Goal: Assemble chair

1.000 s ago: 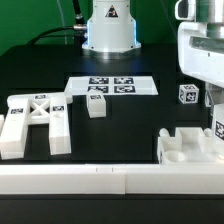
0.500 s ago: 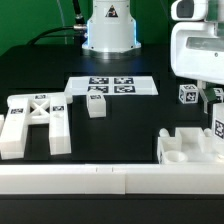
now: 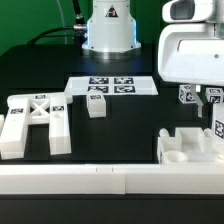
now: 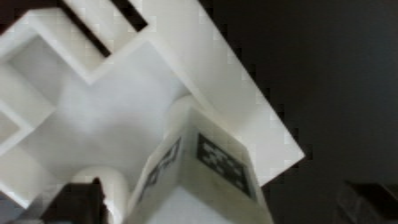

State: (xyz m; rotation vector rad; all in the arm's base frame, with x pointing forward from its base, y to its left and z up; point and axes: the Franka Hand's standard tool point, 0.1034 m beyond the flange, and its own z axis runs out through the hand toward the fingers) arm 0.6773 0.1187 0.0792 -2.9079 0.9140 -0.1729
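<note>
At the exterior view's right, my gripper (image 3: pixel 212 99) hangs open just above a tagged white slab (image 3: pixel 218 126). That slab stands upright on the notched block (image 3: pixel 185 148). In the wrist view the slab's tag (image 4: pixel 221 165) sits between my jaws, with the block's walls (image 4: pixel 107 80) beyond it; one dark finger (image 4: pixel 75 203) shows apart from the slab. A small tagged cube (image 3: pixel 187 95) lies just behind the block. The X-braced frame (image 3: pixel 35 120) lies at the left, and another small cube (image 3: pixel 96 104) sits near the middle.
The marker board (image 3: pixel 112 86) lies flat at the back centre, in front of the robot base (image 3: pixel 110 30). A long white rail (image 3: pixel 100 181) runs along the table's front edge.
My gripper has let go of the upright slab, opened, and moved slightly toward the exterior view's left. The slab stays standing on the notched block.
</note>
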